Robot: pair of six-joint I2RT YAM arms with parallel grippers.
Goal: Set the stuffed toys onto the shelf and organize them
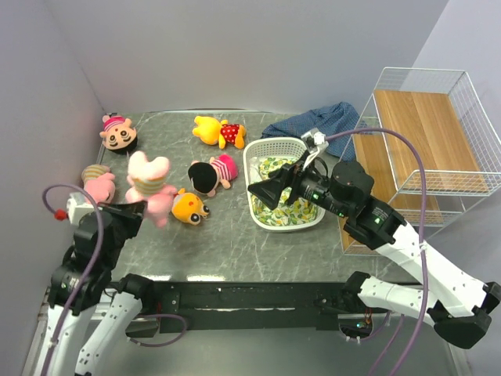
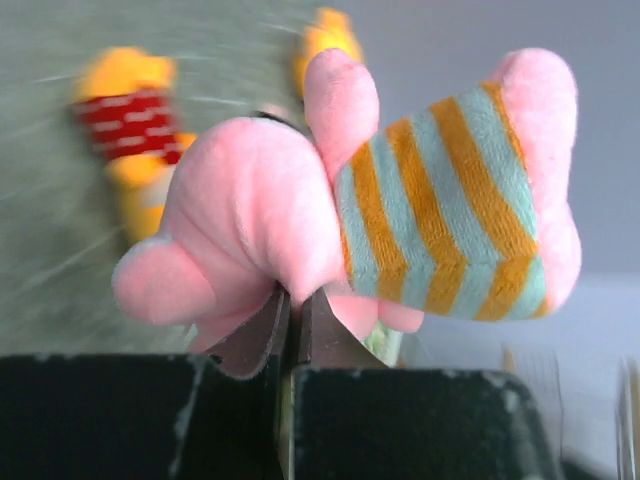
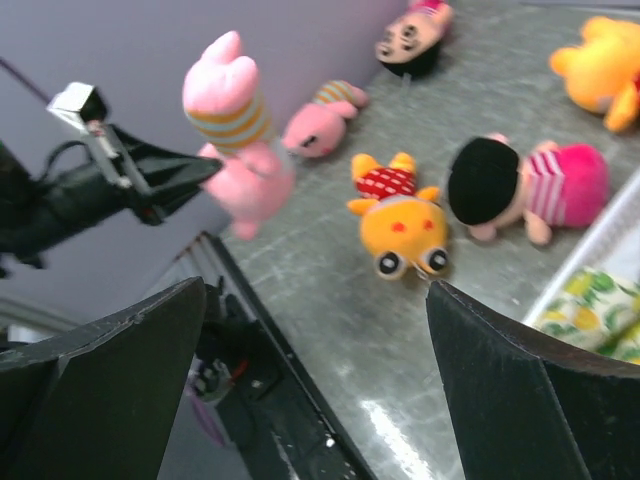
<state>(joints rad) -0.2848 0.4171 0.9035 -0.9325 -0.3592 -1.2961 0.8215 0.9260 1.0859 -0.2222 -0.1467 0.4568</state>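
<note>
My left gripper [image 1: 141, 208] is shut on a pink pig in an orange-striped shirt [image 1: 150, 185] and holds it in the air over the table's left side; it fills the left wrist view [image 2: 330, 200] and shows in the right wrist view [image 3: 235, 130]. A second pig [image 1: 99, 182] lies at the left edge. A small yellow bear [image 1: 190, 207], a black-haired pink doll [image 1: 211, 173], a larger yellow bear [image 1: 218, 131] and a pink-capped doll [image 1: 118, 132] lie on the table. My right gripper [image 1: 264, 193] is open and empty over the basket's left rim. The wire shelf [image 1: 427, 125] stands at the right.
A white slotted basket [image 1: 258, 148] holding a lemon-print cloth [image 1: 283, 211] sits right of centre. Blue fabric [image 1: 317, 123] lies behind it. Grey walls close in the left and back sides.
</note>
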